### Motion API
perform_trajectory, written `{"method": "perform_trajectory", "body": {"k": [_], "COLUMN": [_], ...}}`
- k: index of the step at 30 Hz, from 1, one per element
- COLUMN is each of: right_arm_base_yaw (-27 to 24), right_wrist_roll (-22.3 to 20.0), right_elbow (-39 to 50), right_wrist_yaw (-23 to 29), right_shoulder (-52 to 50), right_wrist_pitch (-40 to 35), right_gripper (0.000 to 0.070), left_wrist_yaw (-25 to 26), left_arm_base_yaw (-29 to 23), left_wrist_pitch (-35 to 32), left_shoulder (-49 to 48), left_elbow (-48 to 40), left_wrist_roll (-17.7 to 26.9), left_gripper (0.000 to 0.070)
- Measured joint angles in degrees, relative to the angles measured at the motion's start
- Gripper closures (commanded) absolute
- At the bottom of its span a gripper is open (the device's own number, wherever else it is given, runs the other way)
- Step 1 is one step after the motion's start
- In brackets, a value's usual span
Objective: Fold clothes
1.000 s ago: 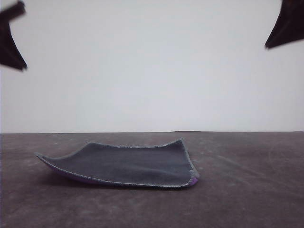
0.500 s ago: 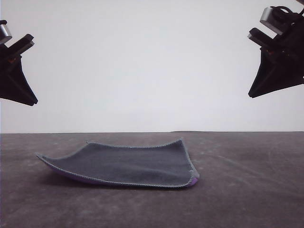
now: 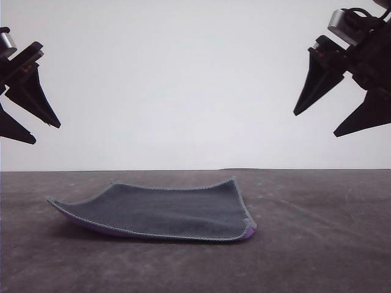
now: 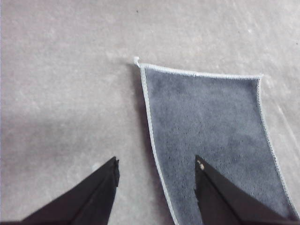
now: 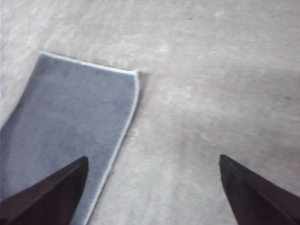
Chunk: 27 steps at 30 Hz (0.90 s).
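Note:
The clothes (image 3: 162, 210) are one small square cloth lying on the table, dark grey face up, with stitched grey edging and a sliver of purple underside along its near edge. Its corners curl up slightly. High above its left side hangs my left gripper (image 3: 46, 133), open and empty. My right gripper (image 3: 314, 125) hangs open and empty high above the right side. The left wrist view looks down on the cloth (image 4: 211, 136) with the open left gripper (image 4: 156, 164) over its edge. Beyond the open right gripper (image 5: 152, 161), the cloth (image 5: 70, 122) lies in the right wrist view.
The dark grey table (image 3: 317, 244) runs wide around the cloth on all sides. A plain white wall (image 3: 183, 79) stands behind it.
Both arms came down into view from the upper corners. Both grippers, shut half a second ago, have now spread their fingers open. The cloth has not moved.

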State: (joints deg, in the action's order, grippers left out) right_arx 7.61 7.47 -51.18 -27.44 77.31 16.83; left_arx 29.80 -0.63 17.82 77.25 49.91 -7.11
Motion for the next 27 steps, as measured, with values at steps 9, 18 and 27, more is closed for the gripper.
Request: {"method": "perform_trajectory", "body": {"k": [9,18,27], "right_arm_base_yaw": [4.0,5.2,5.7], "right_wrist_roll": [1.9,6.5,8.7], "right_elbow": [-0.2,-8.4,-17.2], "right_wrist_yaw": [-4.5,-8.6,-10.0], "right_shoulder": [9.0,23.8,34.8], "right_wrist_pitch": [-11.1,-17.6,-17.5], "right_gripper": [0.0121,0.0127,0.0138], "left_wrist_yaw": [3.1,4.9,5.5], "left_arm_base_yaw": [1.8,3.3,4.3], "left_wrist_pitch": [-6.1,-6.2,-1.0], "left_shoulder": [6.2,21.9,35.5], "left_elbow": [0.4,11.1,25.3], "left_wrist_roll": [-1.2,-2.6,-2.4], "left_gripper": [0.0386,0.0386,0.0388]}}
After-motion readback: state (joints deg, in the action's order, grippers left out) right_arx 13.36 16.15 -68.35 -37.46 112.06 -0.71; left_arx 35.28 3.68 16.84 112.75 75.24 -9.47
